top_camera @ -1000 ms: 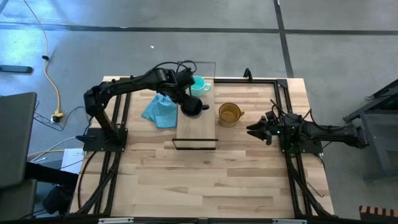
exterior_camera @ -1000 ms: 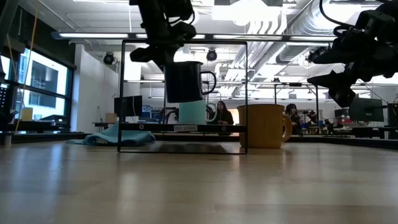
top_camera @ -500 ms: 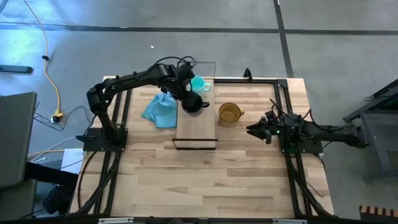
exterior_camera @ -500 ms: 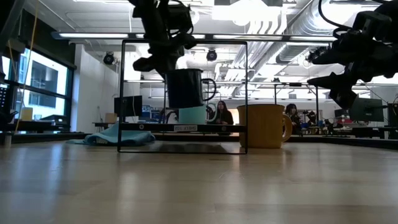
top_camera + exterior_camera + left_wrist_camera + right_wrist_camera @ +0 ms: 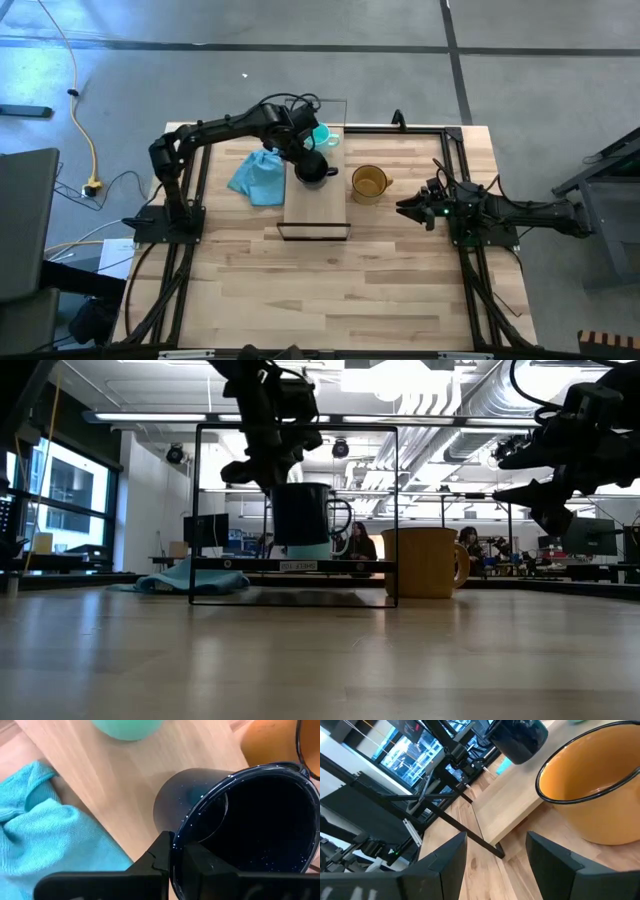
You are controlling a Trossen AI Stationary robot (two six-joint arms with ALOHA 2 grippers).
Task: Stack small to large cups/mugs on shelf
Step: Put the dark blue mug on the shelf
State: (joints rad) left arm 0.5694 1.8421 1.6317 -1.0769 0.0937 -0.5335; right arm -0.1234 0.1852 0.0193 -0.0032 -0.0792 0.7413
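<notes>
Left gripper [image 5: 305, 158]: clamped on the rim of the black mug [image 5: 313, 167], one finger inside the mouth and one outside, as the left wrist view shows; it carries the mug just above the shelf [image 5: 316, 205].
Black mug: upright, mouth up, hanging directly under the gripper; in the low view its base [image 5: 300, 545] sits a little above the plank, with a clear gap between.
Teal mug [image 5: 320, 136]: on the shelf just beyond the held mug, towards the far end of the plank; in the low view only a sliver shows under the black one.
Key relation: the free shelf surface lies straight below the gripper, so I judge the coming move to be a short descent beside the teal mug, not onto it.
Amber mug [image 5: 368, 183]: on the table just off the shelf's edge, on the side away from the left arm, near the right gripper.
Right gripper [image 5: 412, 210]: fingers half open, holding nothing, facing the amber mug and nearer to it.
Blue cloth [image 5: 258, 175]: on the table beside the shelf, on the left arm's side.
</notes>
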